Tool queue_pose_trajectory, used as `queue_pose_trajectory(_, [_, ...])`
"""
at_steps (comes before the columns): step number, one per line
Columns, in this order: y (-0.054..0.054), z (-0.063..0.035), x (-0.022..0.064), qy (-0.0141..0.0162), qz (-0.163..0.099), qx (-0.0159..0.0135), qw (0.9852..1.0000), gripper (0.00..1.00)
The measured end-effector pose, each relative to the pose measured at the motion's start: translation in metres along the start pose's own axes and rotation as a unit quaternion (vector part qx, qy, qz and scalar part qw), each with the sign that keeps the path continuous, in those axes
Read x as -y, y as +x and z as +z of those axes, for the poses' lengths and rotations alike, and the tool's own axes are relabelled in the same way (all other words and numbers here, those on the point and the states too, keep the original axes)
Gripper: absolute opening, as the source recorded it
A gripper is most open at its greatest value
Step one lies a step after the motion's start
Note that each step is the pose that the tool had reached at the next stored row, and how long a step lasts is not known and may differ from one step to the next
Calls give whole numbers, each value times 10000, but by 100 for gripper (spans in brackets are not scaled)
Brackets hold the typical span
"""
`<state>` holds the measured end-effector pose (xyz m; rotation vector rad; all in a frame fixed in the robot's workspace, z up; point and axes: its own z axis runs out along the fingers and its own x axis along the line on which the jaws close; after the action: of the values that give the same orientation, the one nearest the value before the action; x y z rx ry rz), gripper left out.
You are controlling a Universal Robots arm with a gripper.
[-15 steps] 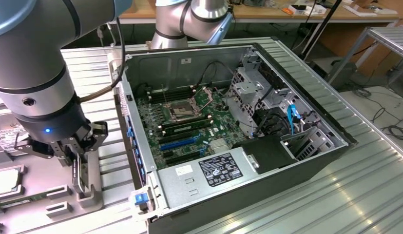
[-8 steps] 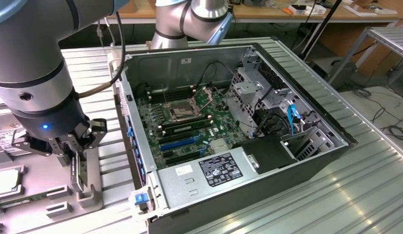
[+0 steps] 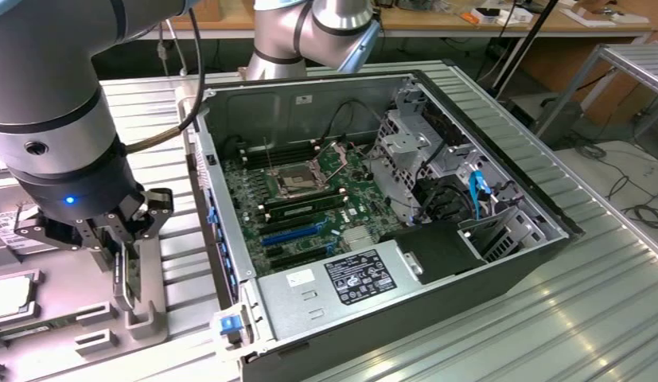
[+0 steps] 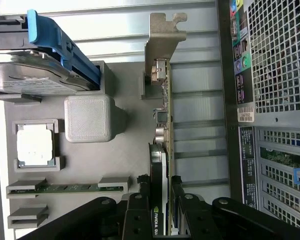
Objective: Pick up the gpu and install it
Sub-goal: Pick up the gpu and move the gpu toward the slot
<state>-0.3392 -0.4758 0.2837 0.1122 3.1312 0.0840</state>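
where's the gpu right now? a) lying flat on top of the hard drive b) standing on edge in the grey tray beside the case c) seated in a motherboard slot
b: the gpu stands on edge in the grey tray outside the case, the end effector closed on it.

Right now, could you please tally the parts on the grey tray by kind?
Thin green-and-black gpu card with silver bracket: 1
Thick silver hard drive in blue carrier: 1
Square silver processor chip: 1
Narrow green memory stick: 1
Total: 4
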Motion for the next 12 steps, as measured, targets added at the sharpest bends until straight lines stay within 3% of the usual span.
queue_pose_trajectory(12, [0,-16,-1,-3,0,-1,10000,27])
